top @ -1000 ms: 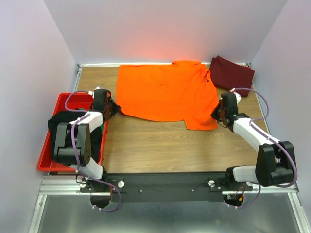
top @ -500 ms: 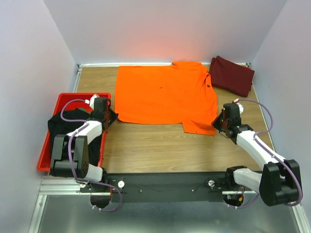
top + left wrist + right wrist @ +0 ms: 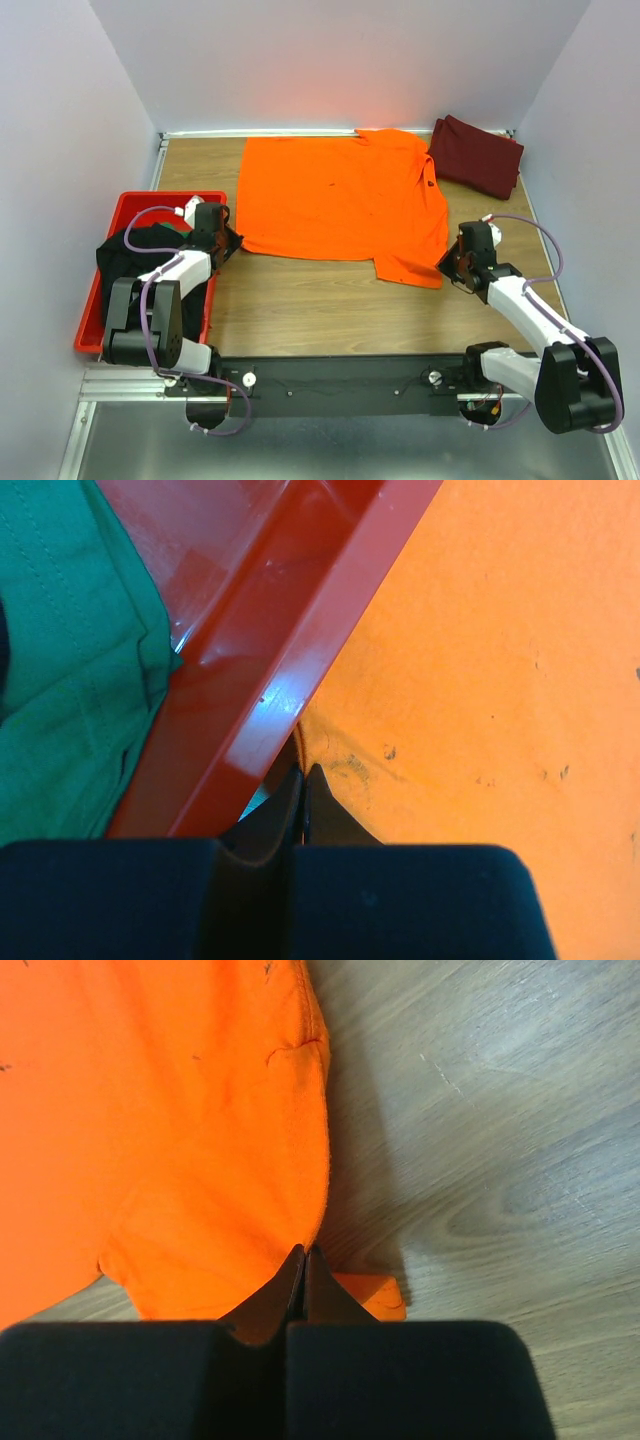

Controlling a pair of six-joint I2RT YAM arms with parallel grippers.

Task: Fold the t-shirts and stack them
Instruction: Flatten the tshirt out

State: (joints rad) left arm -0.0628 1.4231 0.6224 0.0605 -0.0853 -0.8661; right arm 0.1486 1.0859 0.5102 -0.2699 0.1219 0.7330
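In the top view, the orange t-shirt (image 3: 340, 200) is lying spread flat over the far half of the table (image 3: 330, 310). The left gripper (image 3: 224, 240) is pinching its near left corner and the right gripper (image 3: 450, 262) its near right corner, probably to keep the cloth taut and square for a fold. The maroon t-shirt (image 3: 478, 155) is sitting folded just beside it at the far right. The red bin (image 3: 165, 200) is standing at the left edge with a black t-shirt (image 3: 135, 255) heaped inside. In the left wrist view, the fingers (image 3: 328, 808) are pressing fully together on the orange hem, with the bin's wall crowding right against them (the one obstacle that could snag a pull to that side). A green t-shirt (image 3: 70, 650) is lying inside the bin. In the right wrist view, the fingers (image 3: 272, 1305) are likewise clamping shut on the orange edge, a small flap is poking out beside them, and bare wood is lying open to the right.
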